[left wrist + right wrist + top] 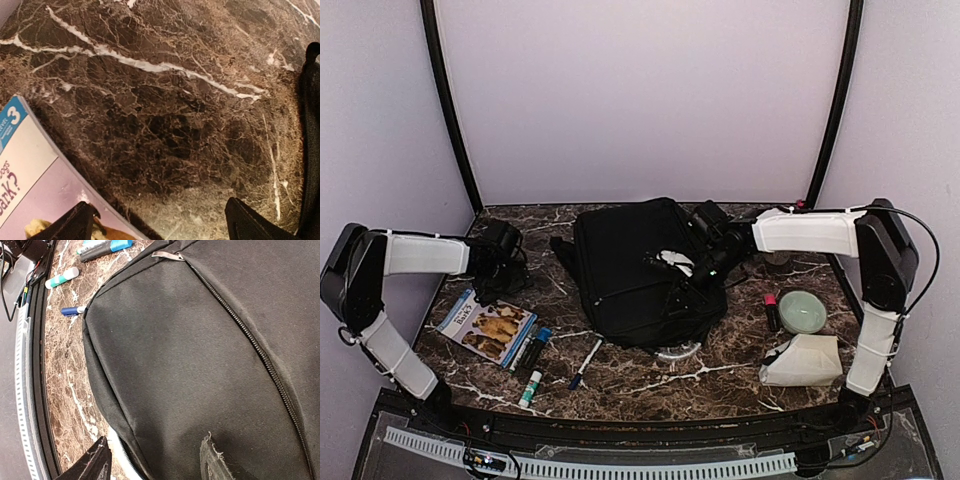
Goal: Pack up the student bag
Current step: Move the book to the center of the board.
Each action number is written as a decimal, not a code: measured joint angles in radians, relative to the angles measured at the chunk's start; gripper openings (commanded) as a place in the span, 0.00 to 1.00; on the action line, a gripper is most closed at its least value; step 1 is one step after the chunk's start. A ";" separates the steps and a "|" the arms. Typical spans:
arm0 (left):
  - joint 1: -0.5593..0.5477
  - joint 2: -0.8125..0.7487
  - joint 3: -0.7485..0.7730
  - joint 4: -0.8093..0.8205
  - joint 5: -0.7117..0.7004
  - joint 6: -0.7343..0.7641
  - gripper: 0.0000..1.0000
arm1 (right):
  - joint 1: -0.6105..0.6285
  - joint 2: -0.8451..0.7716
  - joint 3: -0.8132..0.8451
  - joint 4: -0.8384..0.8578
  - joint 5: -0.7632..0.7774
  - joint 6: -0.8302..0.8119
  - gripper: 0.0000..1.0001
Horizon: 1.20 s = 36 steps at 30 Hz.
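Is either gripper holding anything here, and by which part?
The left gripper holds nothing, open above the table. The right gripper straddles an edge of the student bag; whether it grips cannot be told.

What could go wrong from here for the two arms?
1. The jaws of the right gripper straddle the edge of the student bag, and its zip looks closed: a pull may drag the whole bag.
2. A dragged bag could push the blue pen beside it away.
3. The open left gripper hangs by the flat book; its jaws may slip on the cover.
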 measured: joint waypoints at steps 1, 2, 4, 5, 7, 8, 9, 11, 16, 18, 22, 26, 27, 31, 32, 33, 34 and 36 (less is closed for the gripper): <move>-0.005 -0.021 0.001 -0.012 -0.003 -0.001 0.95 | 0.002 0.000 0.000 -0.001 0.000 0.000 0.61; -0.007 -0.047 0.002 -0.028 -0.010 -0.005 0.95 | 0.003 0.000 0.000 -0.002 0.000 0.000 0.61; -0.006 -0.138 -0.002 -0.074 -0.035 -0.028 0.94 | 0.004 0.000 0.000 -0.003 0.000 0.000 0.61; -0.005 -0.185 -0.005 -0.093 -0.043 -0.042 0.94 | 0.004 0.000 0.000 -0.003 0.000 -0.001 0.62; 0.001 -0.311 -0.021 -0.129 -0.055 -0.071 0.94 | 0.005 -0.003 -0.001 -0.003 0.001 -0.004 0.62; 0.006 -0.369 -0.028 -0.150 -0.057 -0.084 0.94 | 0.006 -0.006 -0.001 -0.002 0.000 -0.004 0.62; 0.014 -0.417 -0.034 -0.177 -0.058 -0.097 0.95 | 0.007 -0.009 -0.002 -0.002 0.000 -0.005 0.62; 0.041 -0.472 -0.041 -0.226 -0.055 -0.115 0.98 | 0.009 -0.017 -0.002 -0.002 0.000 -0.005 0.62; 0.169 -0.499 -0.090 -0.341 -0.029 -0.134 0.99 | 0.011 -0.039 -0.007 0.002 0.002 -0.007 0.61; 0.208 -0.510 -0.125 -0.352 -0.008 -0.134 0.99 | 0.013 -0.053 -0.014 0.006 0.020 -0.003 0.61; 0.282 -0.546 -0.213 -0.353 0.047 -0.134 0.98 | 0.013 -0.076 -0.015 0.007 0.092 0.001 0.61; 0.333 -0.543 -0.271 -0.328 0.094 -0.124 0.99 | 0.013 -0.076 0.007 -0.014 0.120 0.000 0.61; 0.342 -0.533 -0.280 -0.314 0.104 -0.117 0.99 | 0.013 -0.076 0.014 -0.015 0.121 0.001 0.61; 0.361 -0.462 -0.289 -0.264 0.140 -0.096 0.99 | 0.013 -0.076 0.024 -0.014 0.120 0.004 0.61; 0.364 -0.445 -0.293 -0.246 0.150 -0.091 0.99 | 0.013 -0.076 0.024 -0.015 0.120 0.005 0.61; 0.368 -0.429 -0.298 -0.229 0.161 -0.087 0.99 | 0.013 -0.076 0.024 -0.015 0.120 0.005 0.61; 0.370 -0.415 -0.304 -0.213 0.170 -0.081 0.99 | 0.013 -0.076 0.024 -0.014 0.120 0.004 0.61; 0.373 -0.381 -0.309 -0.183 0.186 -0.071 0.99 | 0.013 -0.076 0.024 -0.014 0.120 0.004 0.61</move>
